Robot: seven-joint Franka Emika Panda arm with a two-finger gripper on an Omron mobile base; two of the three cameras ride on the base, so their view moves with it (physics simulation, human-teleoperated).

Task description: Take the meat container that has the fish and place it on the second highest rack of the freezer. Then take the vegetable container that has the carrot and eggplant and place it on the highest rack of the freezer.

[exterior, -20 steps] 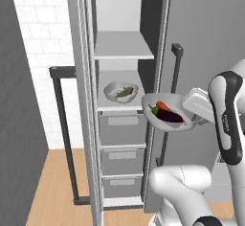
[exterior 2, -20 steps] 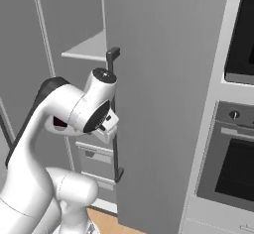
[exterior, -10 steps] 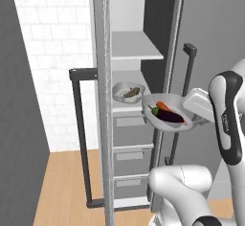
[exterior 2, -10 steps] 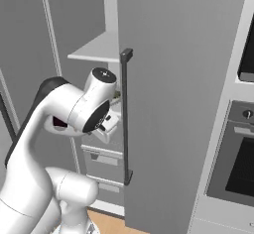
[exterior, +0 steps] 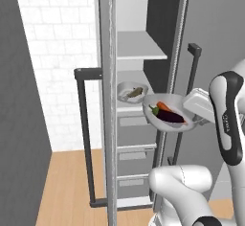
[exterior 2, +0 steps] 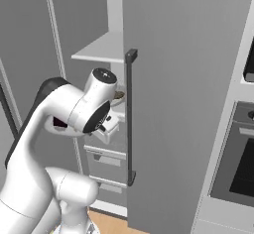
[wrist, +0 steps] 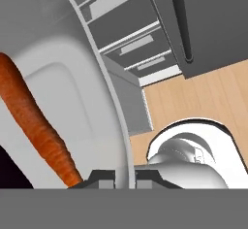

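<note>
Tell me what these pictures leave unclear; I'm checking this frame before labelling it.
- Eggplant: cut off by the hand view's left edge, a black patch there.
- Fish: small in the left base view, hidden by the arm in the right.
- Tool: tips hidden by the grey band; they straddle the tub rim.

carrot [exterior: 164, 107] beside eggplant [exterior: 170, 117] — fish [exterior: 134, 93] behind

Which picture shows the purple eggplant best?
The left base view: the eggplant lies whole in the white tub, beside the carrot. The hand view catches just a black corner. In the right base view the arm hides it.
</note>
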